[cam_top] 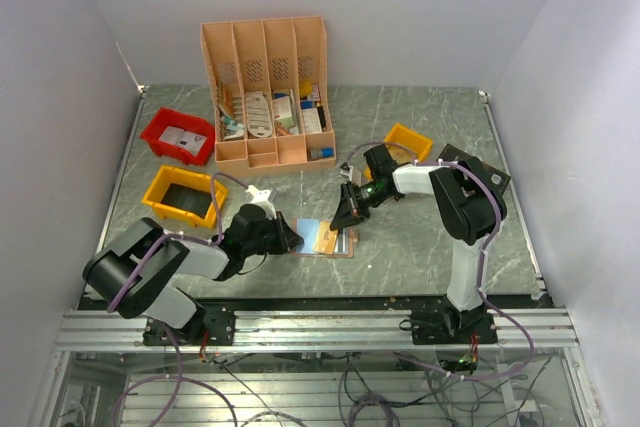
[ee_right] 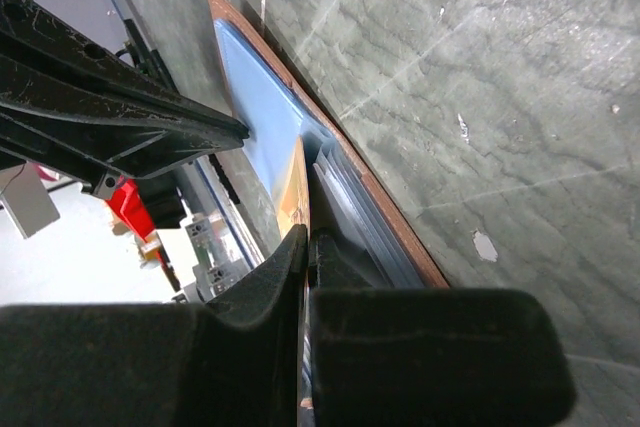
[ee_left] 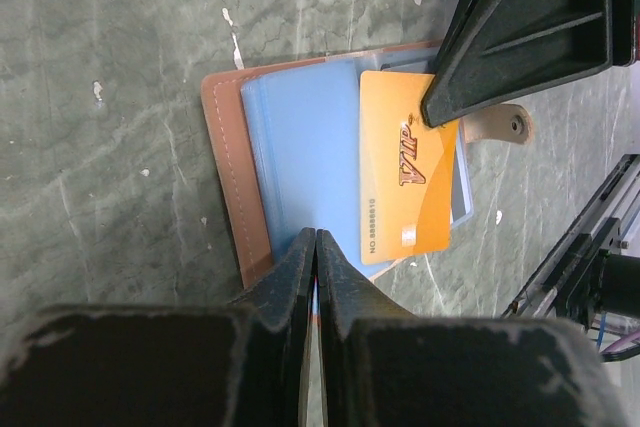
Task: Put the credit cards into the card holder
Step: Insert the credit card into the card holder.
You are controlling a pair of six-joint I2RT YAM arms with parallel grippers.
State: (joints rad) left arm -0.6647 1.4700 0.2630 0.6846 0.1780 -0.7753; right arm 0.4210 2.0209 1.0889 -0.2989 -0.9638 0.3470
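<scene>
while clamped, the card [ee_left: 400,197] runs lengthwise along the card holder's [ee_left: 225,167] stitched edge.

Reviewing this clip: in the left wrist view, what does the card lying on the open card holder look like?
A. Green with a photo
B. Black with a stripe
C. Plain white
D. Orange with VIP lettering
D: the orange card lying on the open card holder has "VIP" printed across its face.
</scene>
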